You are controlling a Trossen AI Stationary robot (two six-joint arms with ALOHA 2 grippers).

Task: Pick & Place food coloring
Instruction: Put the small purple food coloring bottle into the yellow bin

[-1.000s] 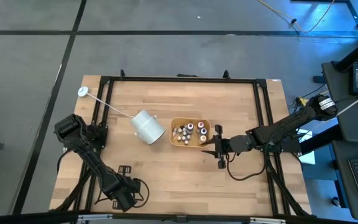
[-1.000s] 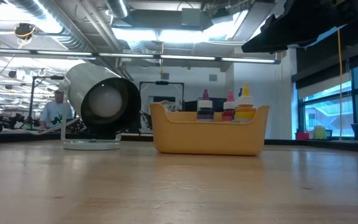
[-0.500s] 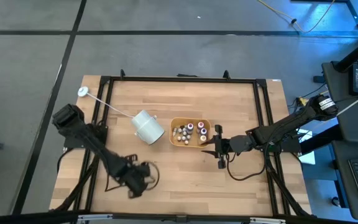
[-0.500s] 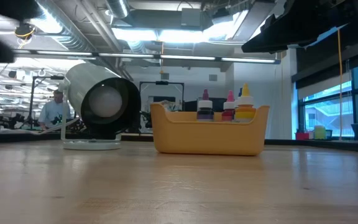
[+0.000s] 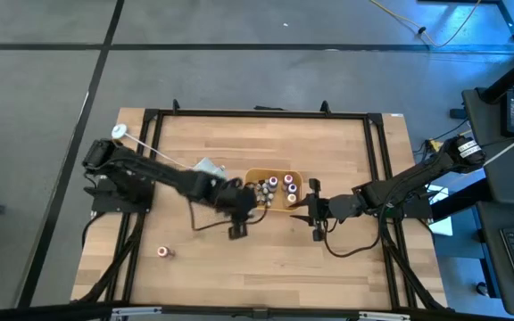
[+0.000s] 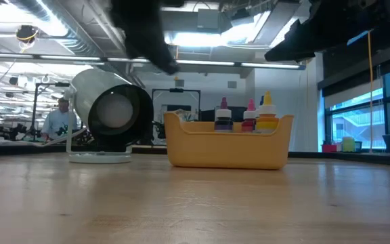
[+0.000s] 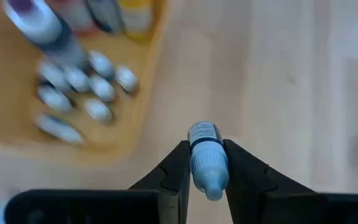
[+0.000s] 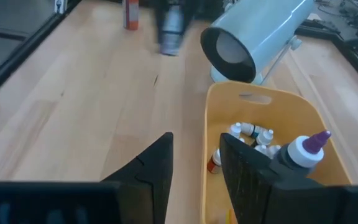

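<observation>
Wooden bench [image 5: 266, 259] in a black frame, grey floor around it, open workshop w/ ceiling lights behind. Task item: a small food coloring bottle [image 7: 206, 157], pale blue cap, dark label, pinched between the fingers of the left tool [image 7: 205, 180], which is pressed tight on it; in the high view that left tool [image 5: 239, 217] sits over the bench just beside the tray's left end. Below it in the wrist view: bare wood, w/ the yellow-orange tray [image 7: 143, 93] off to one side, several whitish bottles [image 7: 79, 93] lying inside it plus a few taller ones, one purple-capped [image 7: 39, 22].

High view: tray [image 5: 294, 207] near bench centre, bottles clustered inside. Low view shows three caps sticking up above the tray rim [image 6: 229, 139]: purple/pink, red, yellow. White lamp just left of the tray, mouth facing the low cam. One lone red-capped bottle [image 5: 162, 252] stands on the wood well apart, toward the front-left corner.

Right tool [image 5: 315, 214] waits just beside the tray's right end, fingers [image 8: 157, 165] spread a little, holding nothing; tray [image 8: 229, 118] and lamp ahead of it
</observation>
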